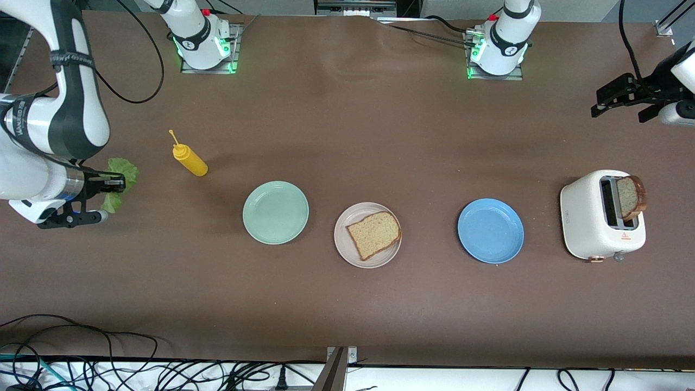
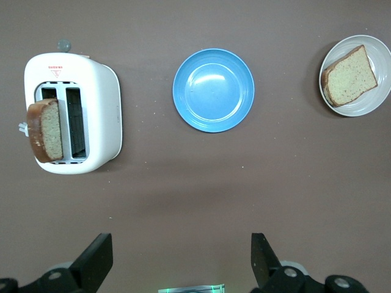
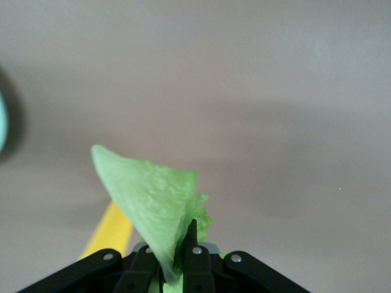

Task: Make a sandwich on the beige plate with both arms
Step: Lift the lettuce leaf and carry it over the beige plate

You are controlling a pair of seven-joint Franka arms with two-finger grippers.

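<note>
The right black two-finger gripper point(image 1: 117, 184) clenches the ruffled green lettuce leaf point(image 1: 120, 182) over the brown table's point(image 1: 347, 304) right-arm end, the leaf's long axis running toward the front camera. The left black two-finger gripper point(image 1: 611, 103) waits released.

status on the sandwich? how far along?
Done: one bread slice lies on the beige plate. In hand: the right claw is shut on the lettuce, up over the right arm's end of the table. Left: lettuce onto that slice, then the second slice, which stands in the toaster, on top. The left claw waits open above the table near the toaster.
</note>
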